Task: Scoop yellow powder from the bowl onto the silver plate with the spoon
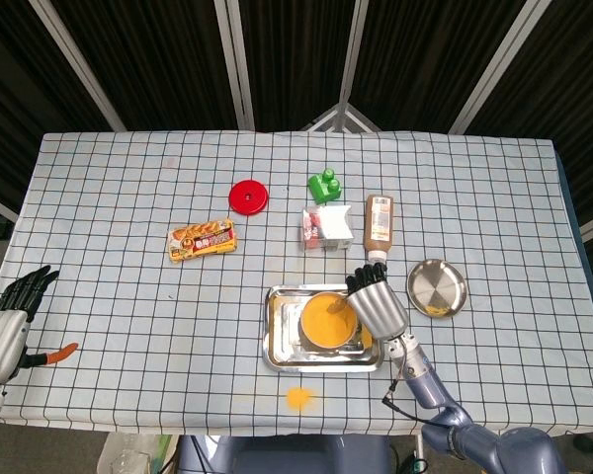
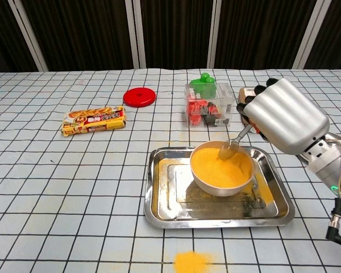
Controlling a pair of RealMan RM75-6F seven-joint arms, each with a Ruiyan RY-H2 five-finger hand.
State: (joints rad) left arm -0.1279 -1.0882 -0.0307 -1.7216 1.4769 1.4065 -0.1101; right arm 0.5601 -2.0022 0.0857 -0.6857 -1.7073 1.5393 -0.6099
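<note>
Fingers (image 2: 256, 94) of the right hand (image 2: 281, 116) are closed around the handle of the spoon (image 2: 232, 143), whose tip sits at the far edge of the yellow powder (image 2: 220, 165) in the bowl (image 2: 221, 183). That bowl stands in a steel tray (image 2: 160, 196) on the checked desk (image 2: 57, 182). Right of the tray lies the silver plate (image 1: 437, 287). Near the tray's front edge is a spilled yellow patch (image 2: 190, 262). Far left of the tray, the left hand (image 1: 8, 321) rests with fingers apart, holding nothing

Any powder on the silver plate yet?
Yes, the head view shows a small yellow patch at the near edge of the silver plate.
</note>
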